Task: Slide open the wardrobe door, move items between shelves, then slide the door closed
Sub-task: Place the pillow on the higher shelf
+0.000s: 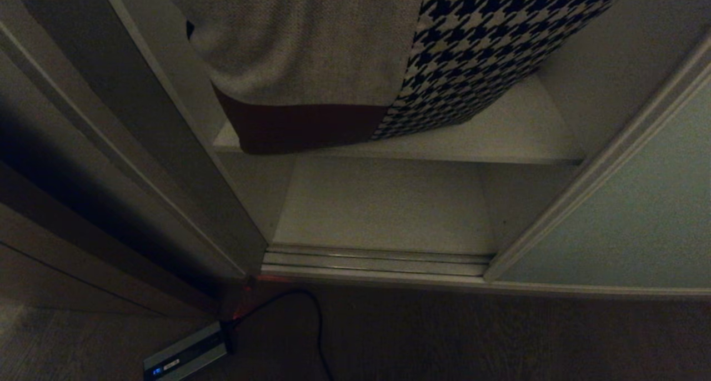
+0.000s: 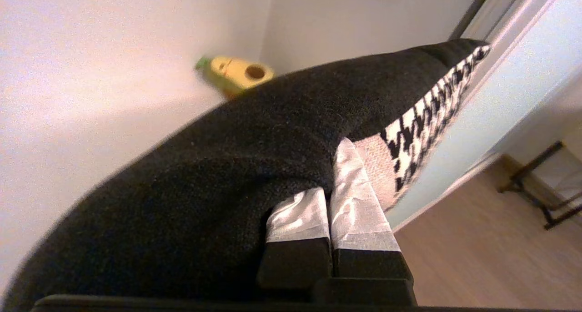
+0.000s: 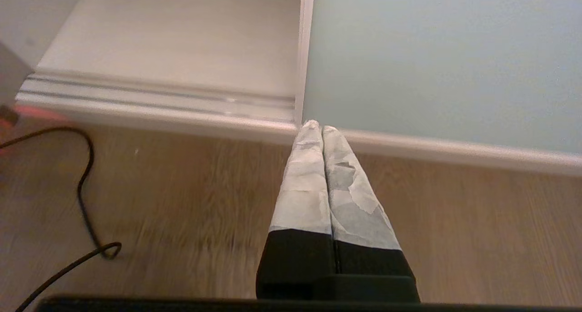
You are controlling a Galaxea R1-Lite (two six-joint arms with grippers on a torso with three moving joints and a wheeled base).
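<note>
At twelve o'clock in your head view, the cushion (image 1: 355,59) hangs in the open wardrobe, its lower edge over the front lip of the upper shelf (image 1: 516,131), the bare lower shelf (image 1: 383,203) beneath it at six. Your left gripper (image 2: 334,175) has its taped fingers (image 2: 354,198) pinched tight on the cushion's edge, right where the black back meets the patterned front; only a thin fold of fabric sits between them.

That pinch is shallow, so carry the cushion slowly and avoid swinging it, or the fold may slip free. Judging from how it hangs, you are mid-transfer: guide it fully over the target shelf before letting go, and keep its corner off the sliding wardrobe door (image 1: 622,220), which stands pushed aside at three o'clock.

Your right gripper (image 3: 317,129) is parked low over the floor (image 3: 182,198) near the door's bottom rail, fingers pressed together on nothing. A black cable (image 3: 84,189) lies at nine o'clock from it.
</note>
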